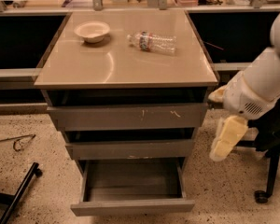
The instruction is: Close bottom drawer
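The bottom drawer [132, 205] is the lowest of three grey drawers in the tan-topped cabinet [126, 66]. It is pulled far out and its shallow grey box shows empty. The middle drawer [130, 149] and the top drawer [127, 116], which has white scratch marks, each stand slightly out. My gripper [225, 135] hangs at the end of the white arm [261, 85], just right of the cabinet at the height of the middle drawer. It is above and to the right of the bottom drawer and touches nothing.
A white bowl [92, 31] and a lying plastic bottle [152, 42] are on the cabinet top. A black chair base with a wheel [266, 185] stands at the right. A black bar [18, 192] and a wire [18, 143] lie on the speckled floor at the left.
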Action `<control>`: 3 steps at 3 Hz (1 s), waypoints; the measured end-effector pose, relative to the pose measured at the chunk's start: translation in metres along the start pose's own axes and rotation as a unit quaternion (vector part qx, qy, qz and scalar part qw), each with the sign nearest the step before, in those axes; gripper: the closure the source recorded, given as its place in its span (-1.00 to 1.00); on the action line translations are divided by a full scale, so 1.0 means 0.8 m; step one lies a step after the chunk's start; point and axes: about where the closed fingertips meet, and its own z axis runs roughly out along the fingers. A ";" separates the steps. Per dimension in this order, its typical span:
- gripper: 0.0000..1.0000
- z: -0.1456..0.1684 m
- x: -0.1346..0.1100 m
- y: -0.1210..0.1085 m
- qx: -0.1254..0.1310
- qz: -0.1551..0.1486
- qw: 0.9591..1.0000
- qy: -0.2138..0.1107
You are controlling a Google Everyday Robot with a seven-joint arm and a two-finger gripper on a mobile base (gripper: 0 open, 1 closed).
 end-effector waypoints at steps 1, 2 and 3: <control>-1.00 0.127 0.031 0.007 -0.068 0.013 0.996 -0.053; -1.00 0.127 0.031 0.007 -0.068 0.013 0.996 -0.053; -1.00 0.166 0.042 0.014 -0.090 -0.002 0.992 -0.083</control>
